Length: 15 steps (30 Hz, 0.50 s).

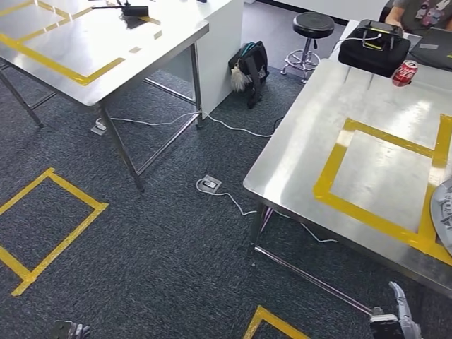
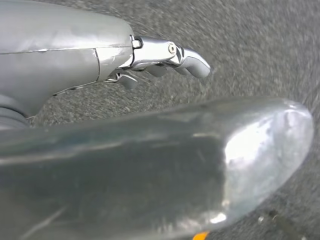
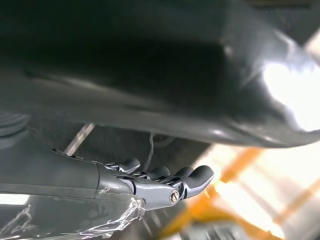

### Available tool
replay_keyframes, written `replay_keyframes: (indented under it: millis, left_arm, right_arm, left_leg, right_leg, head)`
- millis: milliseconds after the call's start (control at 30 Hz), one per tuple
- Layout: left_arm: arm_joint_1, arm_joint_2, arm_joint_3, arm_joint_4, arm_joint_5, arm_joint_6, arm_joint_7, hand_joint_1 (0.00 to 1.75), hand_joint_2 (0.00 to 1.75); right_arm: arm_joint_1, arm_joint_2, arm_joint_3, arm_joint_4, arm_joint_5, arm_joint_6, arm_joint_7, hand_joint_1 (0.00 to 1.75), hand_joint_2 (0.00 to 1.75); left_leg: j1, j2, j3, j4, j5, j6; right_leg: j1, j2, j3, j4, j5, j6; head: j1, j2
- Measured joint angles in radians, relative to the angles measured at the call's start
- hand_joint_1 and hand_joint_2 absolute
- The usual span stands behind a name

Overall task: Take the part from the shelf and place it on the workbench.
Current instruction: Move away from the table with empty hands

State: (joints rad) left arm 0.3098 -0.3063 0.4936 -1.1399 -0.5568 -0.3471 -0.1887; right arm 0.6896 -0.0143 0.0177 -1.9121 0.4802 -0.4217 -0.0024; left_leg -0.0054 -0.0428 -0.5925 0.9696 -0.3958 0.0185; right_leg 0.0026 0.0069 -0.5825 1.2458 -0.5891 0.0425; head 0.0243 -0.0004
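Note:
A steel workbench [image 1: 299, 155] with a yellow tape square [image 1: 373, 176] stands on the right of the head view. A grey rounded thing [image 1: 442, 212] lies at its right edge, cut off by the picture; I cannot tell what it is. My left hand [image 1: 69, 330] hangs low at the bottom left and my right hand [image 1: 397, 318] low at the bottom right, in front of the workbench. In the left wrist view the fingers [image 2: 170, 54] stretch out over the carpet with nothing in them. The right wrist view shows straight fingers [image 3: 170, 182], also empty.
A second steel table [image 1: 106, 42] stands at the upper left. On the workbench's far end sit a black bag [image 1: 373, 46] and a red can [image 1: 405, 73], with a person [image 1: 421, 13] behind. A stool [image 1: 311, 28], a backpack [image 1: 251, 67] and a floor socket with cable [image 1: 209, 185] lie between.

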Motion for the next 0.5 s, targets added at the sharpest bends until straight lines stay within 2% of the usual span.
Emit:
replay_keyframes:
  millis: [33, 67, 100, 133, 167, 200, 233, 267, 300, 333, 367, 400, 433, 467, 500]
  left_arm:
    - [0.000, 0.000, -0.004, -0.005, 0.014, 0.003, -0.001, 0.00, 0.00]
    - [0.000, 0.000, -0.008, -0.011, 0.028, 0.007, -0.001, 0.00, 0.00]
    - [0.000, 0.001, -0.014, -0.017, 0.042, 0.012, -0.001, 0.00, 0.00]
    - [0.000, 0.001, -0.020, -0.022, 0.054, 0.018, 0.000, 0.00, 0.00]
    - [0.001, 0.002, -0.025, -0.026, 0.065, 0.025, 0.001, 0.00, 0.00]
    - [0.005, 0.004, -0.029, -0.027, 0.074, 0.032, 0.002, 0.00, 0.00]
    - [0.010, 0.006, -0.032, -0.028, 0.081, 0.038, 0.004, 0.00, 0.00]
    - [0.015, 0.008, -0.034, -0.029, 0.085, 0.042, 0.005, 0.00, 0.00]
    - [0.018, 0.009, -0.036, -0.029, 0.087, 0.045, 0.005, 0.00, 0.00]
    - [0.019, 0.010, -0.038, -0.029, 0.089, 0.047, 0.005, 0.00, 0.00]
    - [0.019, 0.012, -0.041, -0.029, 0.090, 0.048, 0.005, 0.00, 0.00]
    - [0.018, 0.012, -0.045, -0.029, 0.091, 0.050, 0.005, 0.00, 0.00]
    - [0.018, 0.013, -0.048, -0.029, 0.093, 0.051, 0.006, 0.00, 0.00]
    - [0.018, 0.015, -0.052, -0.029, 0.097, 0.054, 0.006, 0.00, 0.00]
    - [0.020, 0.016, -0.055, -0.029, 0.104, 0.058, 0.008, 0.00, 0.00]
  right_arm:
    - [-0.007, 0.015, -0.016, 0.025, -0.024, 0.022, -0.012, 0.00, 0.00]
    - [-0.016, 0.031, -0.034, 0.049, -0.043, 0.045, -0.020, 0.00, 0.00]
    - [-0.024, 0.047, -0.054, 0.072, -0.059, 0.069, -0.026, 0.00, 0.00]
    - [-0.031, 0.063, -0.074, 0.093, -0.071, 0.092, -0.031, 0.00, 0.00]
    - [-0.039, 0.079, -0.096, 0.115, -0.079, 0.115, -0.034, 0.00, 0.00]
    - [-0.045, 0.096, -0.118, 0.135, -0.083, 0.134, -0.037, 0.00, 0.00]
    - [-0.052, 0.111, -0.138, 0.154, -0.085, 0.149, -0.040, 0.00, 0.00]
    - [-0.058, 0.124, -0.156, 0.169, -0.085, 0.159, -0.042, 0.00, 0.00]
    - [-0.061, 0.136, -0.171, 0.182, -0.084, 0.165, -0.044, 0.00, 0.00]
    - [-0.063, 0.146, -0.183, 0.192, -0.083, 0.169, -0.046, 0.00, 0.00]
    - [-0.063, 0.155, -0.194, 0.202, -0.083, 0.172, -0.046, 0.00, 0.00]
    - [-0.064, 0.163, -0.204, 0.211, -0.082, 0.175, -0.047, 0.00, 0.00]
    - [-0.066, 0.172, -0.214, 0.219, -0.078, 0.182, -0.047, 0.00, 0.00]
    - [-0.070, 0.180, -0.223, 0.226, -0.073, 0.193, -0.047, 0.00, 0.00]
    - [-0.074, 0.189, -0.234, 0.232, -0.064, 0.209, -0.047, 0.00, 0.00]
  left_leg:
    - [0.000, -0.013, -0.014, 0.000, 0.013, -0.002]
    - [-0.001, -0.026, -0.027, 0.000, 0.027, -0.005]
    - [-0.002, -0.038, -0.036, 0.000, 0.040, -0.009]
    - [-0.002, -0.049, -0.042, -0.001, 0.052, -0.014]
    - [-0.001, -0.060, -0.046, -0.003, 0.064, -0.020]
    - [-0.001, -0.072, -0.049, -0.007, 0.076, -0.027]
    - [0.001, -0.071, -0.053, -0.006, 0.077, -0.031]
    - [0.001, -0.059, -0.060, 0.005, 0.058, -0.034]
    - [0.001, -0.038, -0.071, 0.034, 0.017, -0.036]
    - [0.002, -0.011, -0.084, 0.084, -0.043, -0.039]
    - [0.003, 0.008, -0.099, 0.151, -0.104, -0.045]
    - [0.006, 0.019, -0.111, 0.221, -0.146, -0.053]
    - [0.010, 0.024, -0.115, 0.278, -0.161, -0.061]
    - [0.016, 0.028, -0.106, 0.309, -0.150, -0.068]
    - [0.021, 0.033, -0.082, 0.307, -0.123, -0.074]
  right_leg:
    - [0.004, 0.013, 0.048, -0.063, 0.031, -0.007]
    - [0.006, 0.035, 0.104, -0.146, 0.044, -0.015]
    - [0.007, 0.054, 0.150, -0.219, 0.044, -0.020]
    - [0.008, 0.068, 0.179, -0.270, 0.035, -0.023]
    - [0.009, 0.072, 0.189, -0.296, 0.025, -0.026]
    - [0.010, 0.062, 0.186, -0.300, 0.030, -0.029]
    - [0.011, 0.049, 0.177, -0.299, 0.039, -0.034]
    - [0.010, 0.036, 0.169, -0.299, 0.050, -0.040]
    - [0.009, 0.022, 0.158, -0.300, 0.063, -0.046]
    - [0.008, 0.007, 0.145, -0.300, 0.075, -0.049]
    - [0.008, -0.008, 0.131, -0.300, 0.087, -0.051]
    - [0.008, -0.026, 0.115, -0.299, 0.098, -0.050]
    - [0.008, -0.044, 0.097, -0.297, 0.110, -0.049]
    - [0.008, -0.061, 0.077, -0.294, 0.122, -0.047]
    - [0.007, -0.076, 0.058, -0.290, 0.132, -0.043]
  head:
    - [0.000, 0.000]
    - [0.000, 0.000]
    - [0.000, 0.000]
    - [0.001, 0.000]
    - [0.003, 0.000]
    - [0.004, 0.000]
    - [0.005, 0.000]
    - [0.003, 0.000]
    - [-0.001, 0.000]
    - [-0.003, 0.000]
    - [-0.004, 0.000]
    - [-0.005, 0.000]
    - [-0.004, 0.000]
    - [-0.005, 0.000]
    - [-0.005, 0.000]
